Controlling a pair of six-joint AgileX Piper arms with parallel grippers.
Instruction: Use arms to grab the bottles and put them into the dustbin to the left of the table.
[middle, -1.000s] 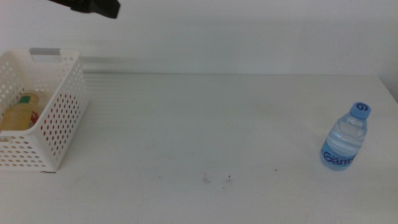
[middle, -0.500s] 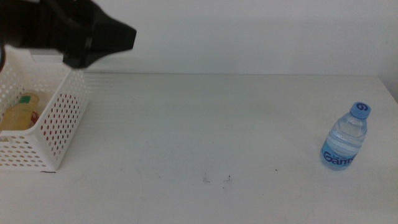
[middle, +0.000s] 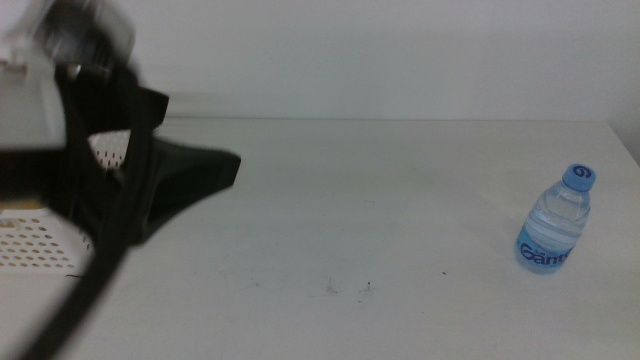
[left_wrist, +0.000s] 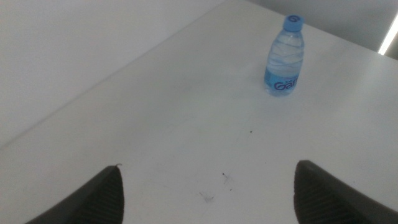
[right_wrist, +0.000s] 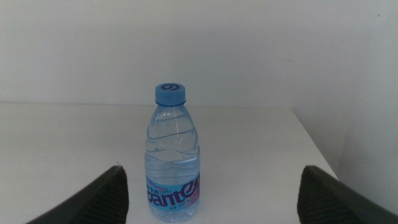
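Observation:
A small clear water bottle (middle: 556, 232) with a blue cap stands upright near the table's right edge. It also shows in the left wrist view (left_wrist: 285, 57) and the right wrist view (right_wrist: 174, 155). My left gripper (middle: 225, 170) hangs at the left, in front of the white dustbin (middle: 40, 245), far from the bottle. In its wrist view the left gripper (left_wrist: 208, 196) is open and empty. My right gripper (right_wrist: 214, 202) is open and empty, close to the water bottle and facing it. It is out of the middle view. The yellow tea bottle and red can are hidden.
The white table (middle: 400, 200) is bare between the left arm and the bottle, with a few tiny dark specks (middle: 348, 288) near the front. The left arm's body and cable (middle: 70, 150) cover most of the dustbin.
My left arm has moved toward the front of the table, and now covers the dustbin and its contents. The water bottle has not moved.

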